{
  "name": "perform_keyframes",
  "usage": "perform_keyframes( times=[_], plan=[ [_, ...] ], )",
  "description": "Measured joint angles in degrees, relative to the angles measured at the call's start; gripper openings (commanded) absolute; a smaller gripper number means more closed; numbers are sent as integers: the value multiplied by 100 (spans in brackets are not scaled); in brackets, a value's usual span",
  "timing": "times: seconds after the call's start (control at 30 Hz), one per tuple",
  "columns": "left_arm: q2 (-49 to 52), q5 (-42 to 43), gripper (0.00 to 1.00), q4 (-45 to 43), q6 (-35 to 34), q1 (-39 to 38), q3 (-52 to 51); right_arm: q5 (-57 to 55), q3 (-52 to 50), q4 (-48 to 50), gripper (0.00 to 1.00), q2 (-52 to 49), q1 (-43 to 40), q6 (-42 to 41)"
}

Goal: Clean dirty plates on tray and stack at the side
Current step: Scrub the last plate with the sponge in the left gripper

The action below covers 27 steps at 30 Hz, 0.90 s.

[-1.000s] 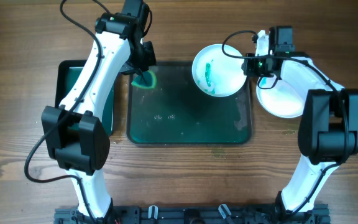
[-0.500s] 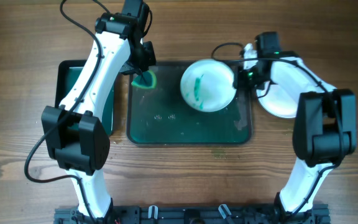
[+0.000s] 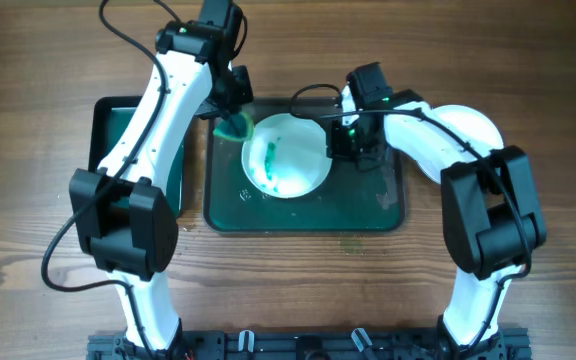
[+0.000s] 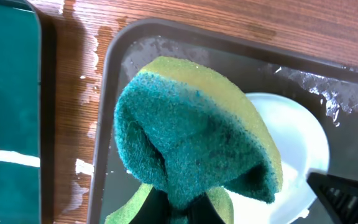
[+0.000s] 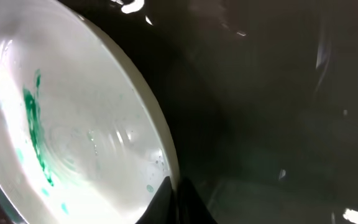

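We've moved the smeared plate [image 3: 286, 168] from upper right of the tray [image 3: 368, 205] to centre-left, right gripper [image 3: 331, 150] clamped on its rim. The left gripper [image 3: 230, 105], pinching the sponge [image 3: 234, 127], can wipe next.

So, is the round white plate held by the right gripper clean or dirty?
Dirty: the round white plate shows a teal-green smear across its inside.

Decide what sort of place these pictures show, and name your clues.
Probably a robotics lab bench staged for dishwashing: robot arms at a wooden table, a wet tray, a sponge and a smeared plate.
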State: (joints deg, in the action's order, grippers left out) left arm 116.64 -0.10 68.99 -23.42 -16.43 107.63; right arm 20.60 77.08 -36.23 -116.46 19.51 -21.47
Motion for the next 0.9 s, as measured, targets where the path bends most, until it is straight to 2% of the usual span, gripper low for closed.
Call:
perform_keyframes(
  times=[0.6, 0.9],
  plan=[
    [1344, 129, 4, -197, 0, -844, -120, 0, -59, 72, 4, 0, 33, -188],
    [1259, 308, 4, -859, 13, -966, -734, -4, -76, 70, 4, 0, 33, -188]
  ],
)
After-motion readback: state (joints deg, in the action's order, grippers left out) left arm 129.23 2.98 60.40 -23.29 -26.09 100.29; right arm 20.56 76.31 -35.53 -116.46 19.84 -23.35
